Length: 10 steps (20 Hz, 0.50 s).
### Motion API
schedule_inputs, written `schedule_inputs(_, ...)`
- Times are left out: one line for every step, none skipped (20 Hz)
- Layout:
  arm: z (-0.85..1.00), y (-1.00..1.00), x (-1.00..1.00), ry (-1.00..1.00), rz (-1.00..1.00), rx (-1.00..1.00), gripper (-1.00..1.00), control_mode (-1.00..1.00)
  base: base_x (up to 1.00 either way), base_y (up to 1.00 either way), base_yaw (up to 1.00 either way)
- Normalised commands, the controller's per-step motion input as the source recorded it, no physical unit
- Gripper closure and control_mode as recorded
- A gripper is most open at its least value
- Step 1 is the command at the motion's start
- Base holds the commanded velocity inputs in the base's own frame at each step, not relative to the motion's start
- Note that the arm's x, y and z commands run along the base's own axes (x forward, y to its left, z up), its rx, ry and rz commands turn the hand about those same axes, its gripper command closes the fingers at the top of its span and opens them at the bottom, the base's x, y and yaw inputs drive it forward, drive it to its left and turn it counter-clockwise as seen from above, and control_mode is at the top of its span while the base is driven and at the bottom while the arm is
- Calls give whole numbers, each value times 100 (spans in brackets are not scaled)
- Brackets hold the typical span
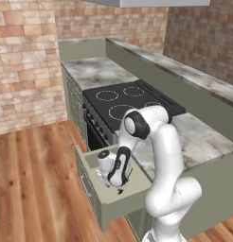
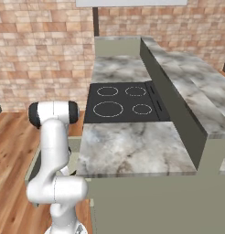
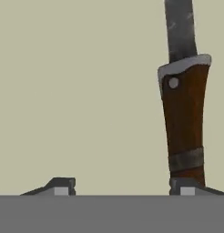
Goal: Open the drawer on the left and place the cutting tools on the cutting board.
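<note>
Tool (image 3: 123,191) unclenched low in pulled-out drawer (image 1: 123,201); knife (image 3: 184,123) at one tip, bare floor btwn fingers.

Even, flat rendered light filled the kitchen, with no glare and only faint shadow inside the drawer (image 1: 119,196); the close hand view looked soft, its knife (image 3: 183,118) edges slightly blurred.
</note>
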Motion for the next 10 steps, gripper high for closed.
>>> schedule_inputs(-36, 0, 12, 0, -18, 0, -100, -100, 0, 0, 0)
schedule_inputs(-38, 0, 11, 0, -18, -1, -100, -100, 0, 0, 0)
schedule_inputs(-35, 0, 9, 0, -19, -1, -100, -100, 0, 0, 0)
schedule_inputs(-33, 0, 5, 0, -19, -2, -100, -100, 0, 0, 0)
schedule_inputs(-29, 0, 0, 0, -19, -3, -100, -100, 0, 0, 0)
schedule_inputs(-26, 0, 0, 0, -19, -3, -100, -100, 0, 0, 0)
schedule_inputs(-23, 0, 0, 0, -19, -2, -100, -100, 0, 0, 0)
schedule_inputs(-17, 0, 0, 0, -19, -1, -100, -100, 0, 0, 0)
schedule_inputs(-16, 0, 0, 0, -18, 0, -100, -100, 0, 0, 0)
schedule_inputs(-14, 0, 0, 0, -15, 0, -100, -100, 0, 0, 0)
